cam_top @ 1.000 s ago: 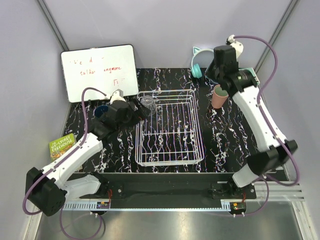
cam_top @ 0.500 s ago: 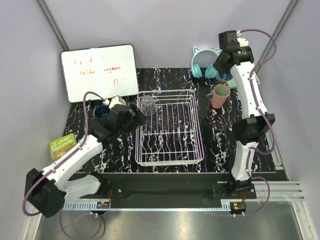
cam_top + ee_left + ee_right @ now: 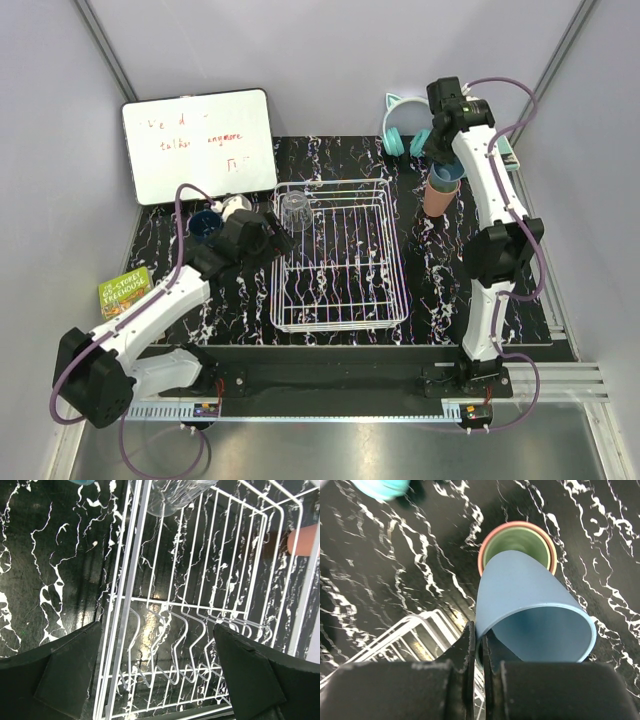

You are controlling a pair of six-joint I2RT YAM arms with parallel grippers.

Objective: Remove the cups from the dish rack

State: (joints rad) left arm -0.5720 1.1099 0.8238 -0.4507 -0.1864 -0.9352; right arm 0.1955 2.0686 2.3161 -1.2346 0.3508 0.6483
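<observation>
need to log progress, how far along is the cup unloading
Already out: the navy mug on the table left of the dish rack, and the green cup nested in the pink cup on its right. In hand: the right gripper pinches the light-blue cup by its rim above that stack. To do: the clear glass, the only cup in the rack, at its far-left corner, the open left gripper near it.

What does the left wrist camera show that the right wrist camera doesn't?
Left wrist only: the clear glass in the dish rack, beyond the open left end effector. Right wrist only: the light-blue cup pinched at its rim by the shut right end effector, over the sage-green cup. Both: the dish rack, the salmon-pink cup, the black marbled table.
</observation>
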